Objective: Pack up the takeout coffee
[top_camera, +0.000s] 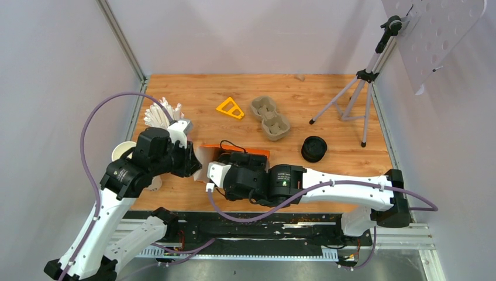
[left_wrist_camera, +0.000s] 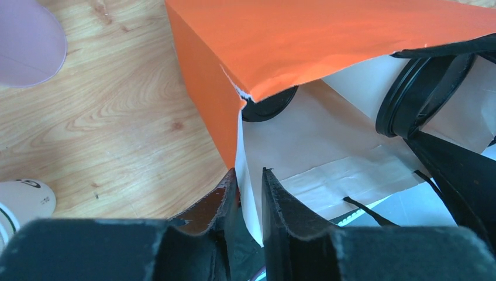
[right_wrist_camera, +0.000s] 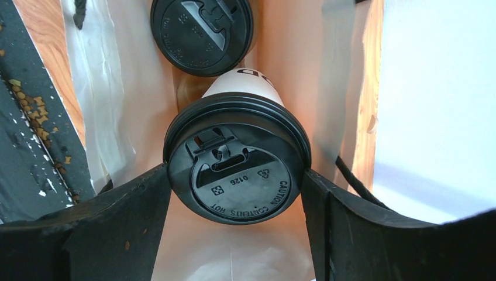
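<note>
Right gripper (right_wrist_camera: 237, 184), mostly open, clamps the coffee cup (right_wrist_camera: 238, 88) by its lid rim; the cup's axis points base-first toward 12 o'clock. Left gripper (left_wrist_camera: 248, 175), nearly closed, is closing on the edge of the orange bag (left_wrist_camera: 327, 41).

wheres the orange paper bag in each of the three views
Top external: the orange paper bag sits centre-left, mostly hidden under both wrists.
Left wrist: it fills the upper middle and right, with the left gripper closing on its wall edge.
Right wrist: the camera looks into it; its inner wall surrounds the lidded white paper cup held by the right gripper.
Shared landmark: the wooden table.
</note>
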Robot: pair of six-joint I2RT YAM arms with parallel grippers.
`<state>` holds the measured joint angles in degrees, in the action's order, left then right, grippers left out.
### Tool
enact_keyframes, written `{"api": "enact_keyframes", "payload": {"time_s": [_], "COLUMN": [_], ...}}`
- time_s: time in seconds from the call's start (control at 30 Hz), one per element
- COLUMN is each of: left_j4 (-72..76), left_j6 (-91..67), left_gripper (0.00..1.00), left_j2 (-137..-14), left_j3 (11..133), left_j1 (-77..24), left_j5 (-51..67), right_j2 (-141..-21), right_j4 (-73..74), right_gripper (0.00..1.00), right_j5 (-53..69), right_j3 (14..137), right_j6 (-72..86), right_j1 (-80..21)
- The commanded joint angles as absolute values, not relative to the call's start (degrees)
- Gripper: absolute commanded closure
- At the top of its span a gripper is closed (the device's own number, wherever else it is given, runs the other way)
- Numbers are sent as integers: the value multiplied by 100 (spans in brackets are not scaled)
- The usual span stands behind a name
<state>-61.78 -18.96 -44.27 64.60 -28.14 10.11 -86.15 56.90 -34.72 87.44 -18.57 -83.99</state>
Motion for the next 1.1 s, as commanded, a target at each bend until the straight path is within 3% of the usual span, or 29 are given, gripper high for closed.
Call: {"api": "enact_keyframes", "payload": {"time_s": [0.0, 0.2, 1.07], "left_j4": [-5848, -5836, -5137], "left_j6": [-1673, -1508, -1499], "left_gripper": [75, 84, 89], "left_j2": [-4285, -4101, -3829], "left_j3": [6369, 6222, 5717], "left_j1": [-2821, -2821, -2826], "left_j5": [1238, 1406, 2215], "right_j2": [-8701, -8823, -8399], "right_j4": [5456, 5598, 4760], "right_gripper": [31, 31, 31], "right_j5": [-3768, -3811, -3410], "right_j3": [8613, 8633, 7751], "right_j6": [-2114, -2085, -2840], "right_j1": [-8433, -8415, -8133]}}
